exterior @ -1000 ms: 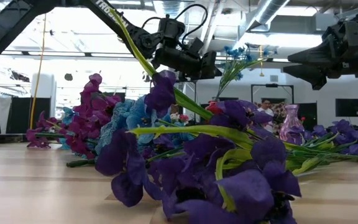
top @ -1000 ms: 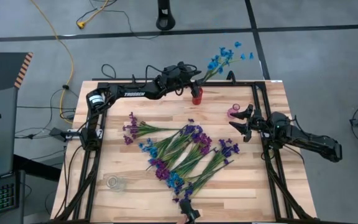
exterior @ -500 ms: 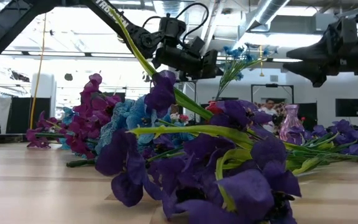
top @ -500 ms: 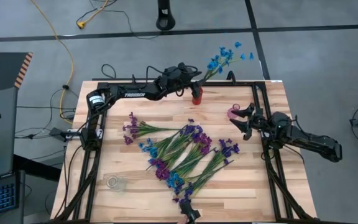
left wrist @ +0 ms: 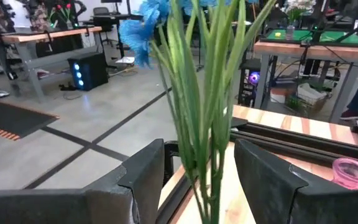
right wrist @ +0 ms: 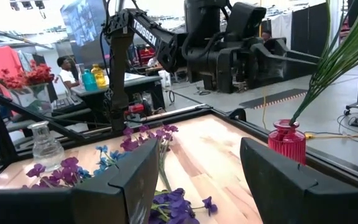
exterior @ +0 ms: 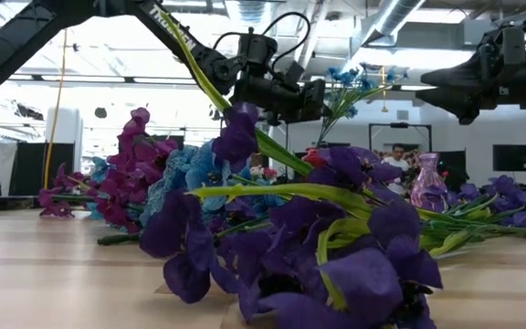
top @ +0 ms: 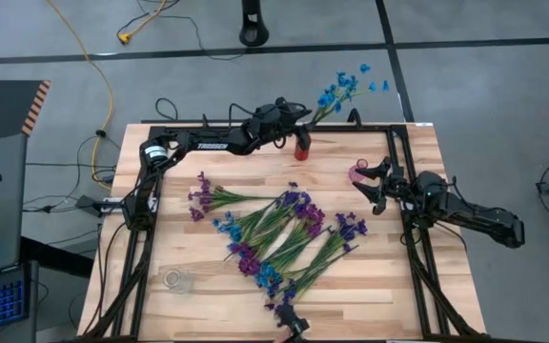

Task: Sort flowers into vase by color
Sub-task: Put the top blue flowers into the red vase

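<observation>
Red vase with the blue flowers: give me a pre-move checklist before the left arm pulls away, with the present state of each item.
1. Blue flowers seated in the red vase: ok, the stems run down into its neck.
2. Left gripper released: ok, the left wrist view shows its fingers standing apart on either side of the stems, not pressing them.
3. Red vase upright: ok.
4. Right gripper clear of the left arm: ok, it is open above the pink vase.
5. Flowers left to sort: not ok, a pile lies mid-table.
6. Clear vase free: ok, it looks empty.
</observation>
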